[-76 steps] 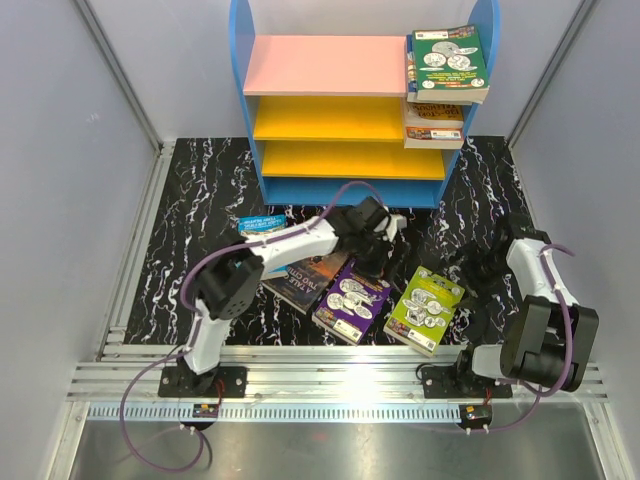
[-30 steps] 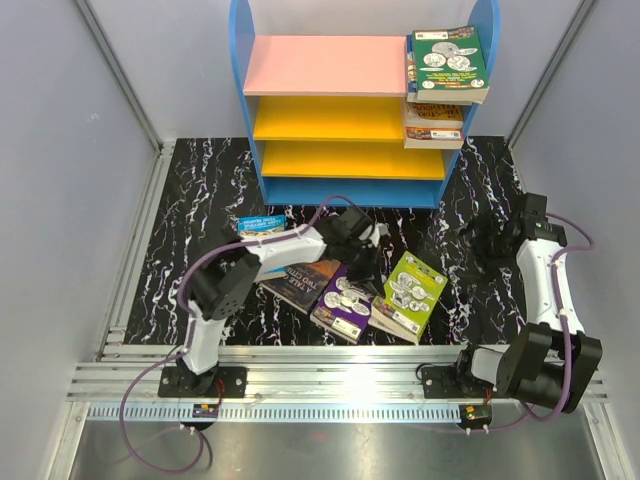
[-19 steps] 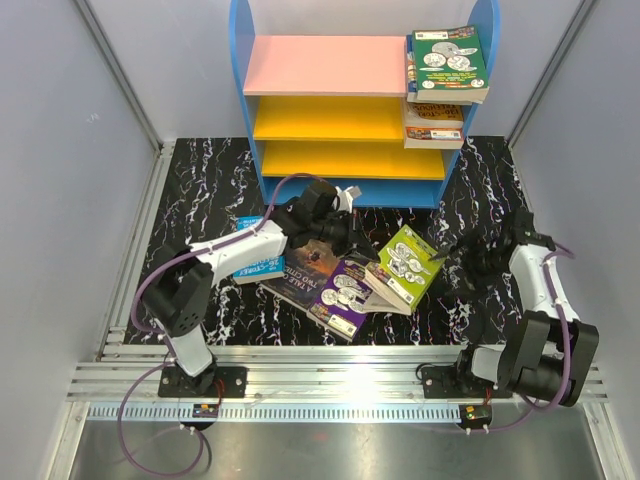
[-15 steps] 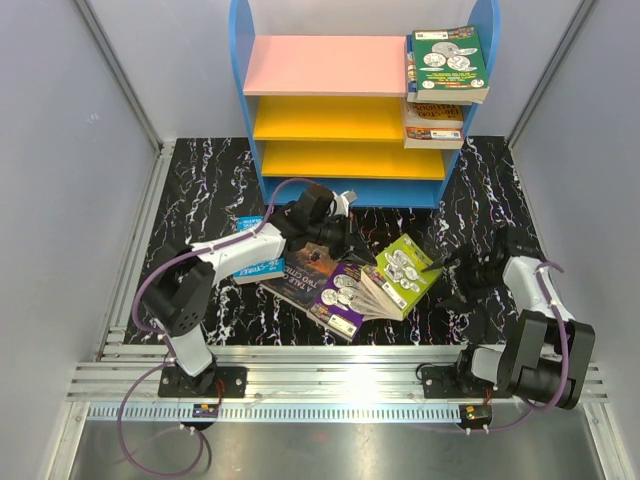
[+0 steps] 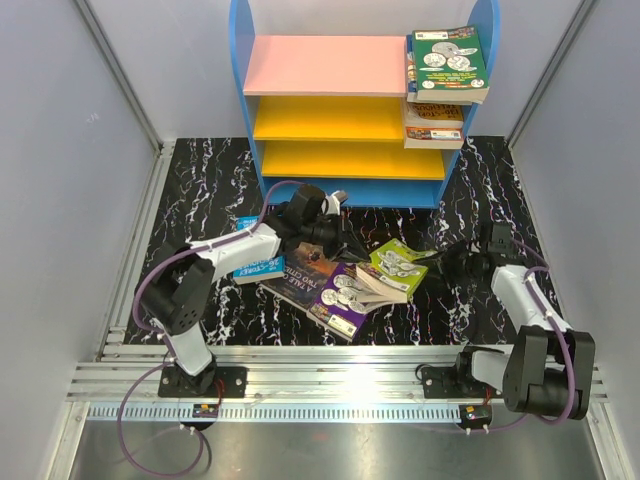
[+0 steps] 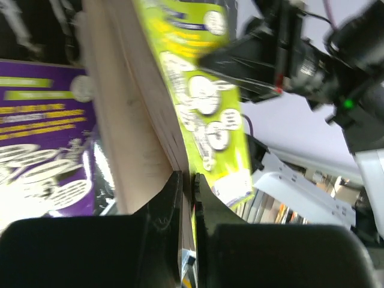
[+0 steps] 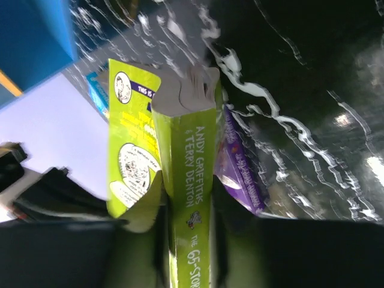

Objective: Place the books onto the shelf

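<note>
The lime book [image 5: 395, 268] sits tilted between the 2 arms, in front of the shelf [image 5: 350, 190] and above the black marbled mat [image 5: 200, 190]. The left gripper [image 6: 187, 189] is pinched tight on the edge of its front cover, with the page block just beside it. The right gripper [image 7: 189, 240] is clamped on the spine at the opposite end. The purple book [image 5: 338, 295], dark brown book [image 5: 305, 262] and blue book [image 5: 255, 265] lie beside it toward the left arm, and 1 green book [image 5: 450, 60] lies atop the shelf.
</note>
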Action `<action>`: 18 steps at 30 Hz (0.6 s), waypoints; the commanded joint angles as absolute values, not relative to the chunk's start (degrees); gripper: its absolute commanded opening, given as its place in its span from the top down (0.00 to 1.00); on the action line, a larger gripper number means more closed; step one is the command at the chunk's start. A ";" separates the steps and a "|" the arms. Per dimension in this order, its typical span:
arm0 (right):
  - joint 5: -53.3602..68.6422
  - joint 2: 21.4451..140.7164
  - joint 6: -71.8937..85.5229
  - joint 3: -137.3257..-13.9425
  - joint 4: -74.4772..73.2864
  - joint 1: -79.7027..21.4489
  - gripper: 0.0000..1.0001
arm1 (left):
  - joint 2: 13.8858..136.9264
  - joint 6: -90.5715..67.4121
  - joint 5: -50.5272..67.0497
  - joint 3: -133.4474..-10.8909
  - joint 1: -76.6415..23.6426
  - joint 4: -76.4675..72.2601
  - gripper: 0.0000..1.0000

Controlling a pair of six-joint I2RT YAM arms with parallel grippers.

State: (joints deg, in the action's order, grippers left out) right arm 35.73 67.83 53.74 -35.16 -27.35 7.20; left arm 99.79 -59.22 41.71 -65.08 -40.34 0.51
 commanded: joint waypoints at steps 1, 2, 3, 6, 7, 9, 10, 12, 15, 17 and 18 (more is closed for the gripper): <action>36.13 65.49 56.43 -40.42 -26.27 5.54 0.92 | 96.15 -54.54 44.48 -69.57 -41.31 4.93 1.00; 35.60 65.13 55.99 -42.87 -28.98 5.54 1.00 | 96.07 -50.75 40.64 -72.13 -41.40 10.84 0.98; 34.90 64.69 55.29 -44.20 -30.13 5.54 1.00 | 96.15 -46.62 37.56 -75.12 -41.57 17.42 0.89; 33.41 64.25 52.66 -50.43 -36.46 5.54 1.00 | 95.28 -34.39 20.87 -86.19 -42.27 38.81 0.24; 32.88 64.86 51.69 -52.19 -38.39 5.54 1.00 | 94.58 -31.15 16.48 -88.05 -42.54 45.11 0.17; 30.25 66.44 48.10 -57.88 -45.13 5.28 1.00 | 92.82 -28.14 5.31 -93.13 -44.03 49.29 0.03; 29.10 68.36 46.77 -59.83 -47.52 5.01 1.00 | 91.51 -26.38 1.71 -94.90 -45.16 50.96 0.02; 26.21 70.30 43.96 -64.85 -52.37 3.78 1.00 | 90.88 -20.41 -9.55 -101.73 -50.60 55.45 0.01; 22.95 73.47 42.37 -69.42 -56.15 1.24 1.00 | 91.84 -13.03 -16.07 -108.69 -58.34 58.35 0.01; 21.80 75.67 42.01 -71.79 -57.91 -1.39 1.00 | 93.07 -8.54 -20.88 -109.86 -64.56 58.27 0.01; 20.93 76.28 42.10 -72.42 -58.27 -2.19 1.00 | 93.77 -7.66 -21.96 -110.30 -66.17 58.10 0.01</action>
State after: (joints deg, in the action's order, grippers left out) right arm 23.27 74.72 44.12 -68.62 -52.34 0.60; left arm 92.95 -17.74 -9.80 -108.22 -60.38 53.19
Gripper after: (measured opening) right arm 0.328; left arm 0.987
